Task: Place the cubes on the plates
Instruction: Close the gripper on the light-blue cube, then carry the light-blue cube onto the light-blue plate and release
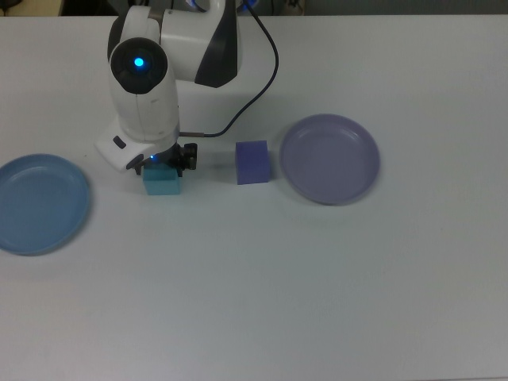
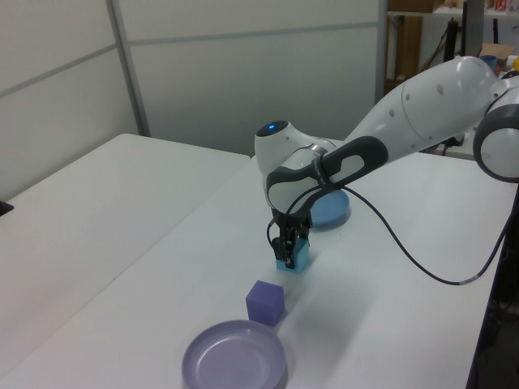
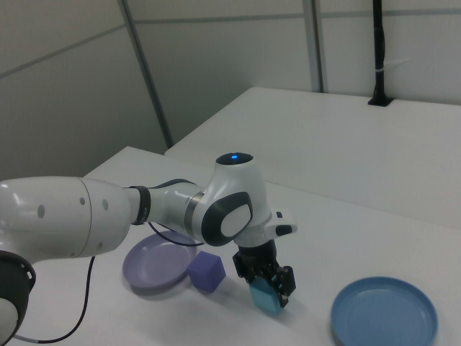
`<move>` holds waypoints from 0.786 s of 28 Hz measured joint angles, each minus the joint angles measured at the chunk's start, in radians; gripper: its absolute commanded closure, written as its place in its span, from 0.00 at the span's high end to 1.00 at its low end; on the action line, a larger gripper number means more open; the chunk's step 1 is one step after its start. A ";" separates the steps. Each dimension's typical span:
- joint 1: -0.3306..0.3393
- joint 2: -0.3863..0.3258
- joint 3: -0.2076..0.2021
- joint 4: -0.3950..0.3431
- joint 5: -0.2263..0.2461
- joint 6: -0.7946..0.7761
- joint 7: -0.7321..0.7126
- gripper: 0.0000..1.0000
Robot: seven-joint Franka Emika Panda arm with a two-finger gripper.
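My gripper (image 1: pixel 164 164) is down at the table, closing on the light cyan cube (image 1: pixel 163 184), whose upper part is hidden under the hand. The same cube (image 2: pixel 296 256) (image 3: pixel 264 298) shows between the black fingers in both side views. The dark blue-violet cube (image 1: pixel 252 162) (image 2: pixel 266 301) (image 3: pixel 207 272) sits free on the table just to the top view's right. Beyond it lies the lavender plate (image 1: pixel 329 159) (image 2: pixel 235 356) (image 3: pixel 150 263). The light blue plate (image 1: pixel 40 202) (image 2: pixel 334 212) (image 3: pixel 384 315) lies at the top view's left edge. Neither plate holds anything.
The white arm (image 1: pixel 178 48) reaches in from the top view's upper edge, trailing a black cable (image 1: pixel 254 87) over the table. A second white table (image 2: pixel 89 203) stands at the left view's left, with wall panels behind it.
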 measured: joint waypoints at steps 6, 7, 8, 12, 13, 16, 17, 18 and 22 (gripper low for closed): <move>0.001 -0.013 0.000 0.029 0.000 0.007 0.030 0.00; 0.000 -0.017 0.000 0.040 0.000 0.008 0.033 0.00; -0.002 -0.022 -0.001 0.053 0.000 0.008 0.036 0.01; -0.043 -0.056 -0.006 0.104 0.000 0.008 0.040 0.02; -0.061 -0.062 -0.007 0.112 0.000 0.008 0.037 0.02; -0.140 -0.071 -0.009 0.129 0.000 0.012 0.006 0.02; -0.167 -0.068 -0.009 0.130 0.000 0.032 -0.006 0.03; -0.194 -0.063 -0.009 0.130 0.000 0.065 -0.017 0.03; -0.292 -0.009 -0.010 0.130 0.003 0.233 -0.041 0.03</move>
